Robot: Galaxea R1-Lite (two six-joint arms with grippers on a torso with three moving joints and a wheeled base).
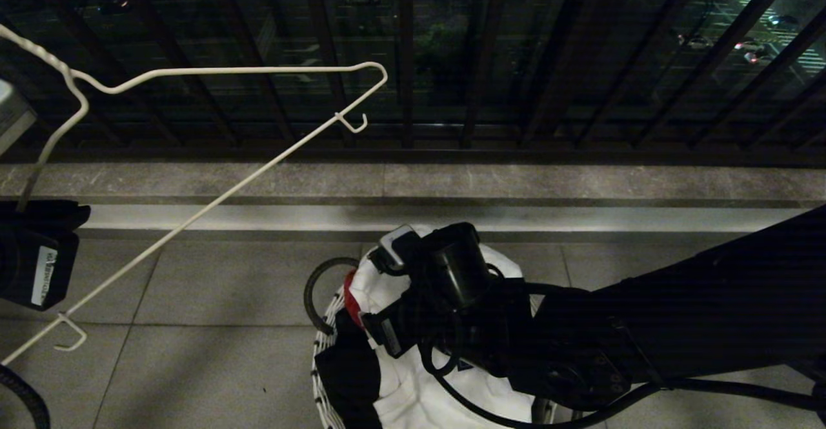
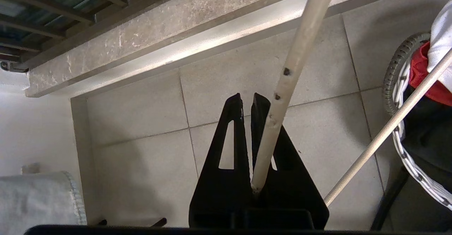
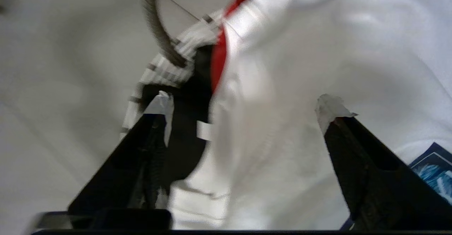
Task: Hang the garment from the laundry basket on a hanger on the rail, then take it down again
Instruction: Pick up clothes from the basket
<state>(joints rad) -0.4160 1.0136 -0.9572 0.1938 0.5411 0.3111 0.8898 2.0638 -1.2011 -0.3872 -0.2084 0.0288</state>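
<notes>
The white wire hanger [image 1: 226, 71] hangs tilted at the left of the head view, and my left gripper [image 2: 247, 99] is shut on one of its wires [image 2: 293, 62]. At the bottom centre stands the laundry basket [image 1: 322, 377], with the garment, a white T-shirt [image 1: 413, 390], piled on top. My right arm reaches down over it. My right gripper [image 3: 246, 104] is open wide just above the garment [image 3: 317, 51], with nothing gripped. A corner of the dark blue print [image 3: 432, 164] shows. The rail is out of view.
A red cloth [image 1: 352, 297] and a black garment [image 1: 348, 371] lie in the basket beside the T-shirt. The black loop handle [image 1: 316, 287] sticks up at its left. A stone ledge [image 1: 516, 180] and a dark barred railing [image 1: 406, 61] close off the far side of the tiled floor.
</notes>
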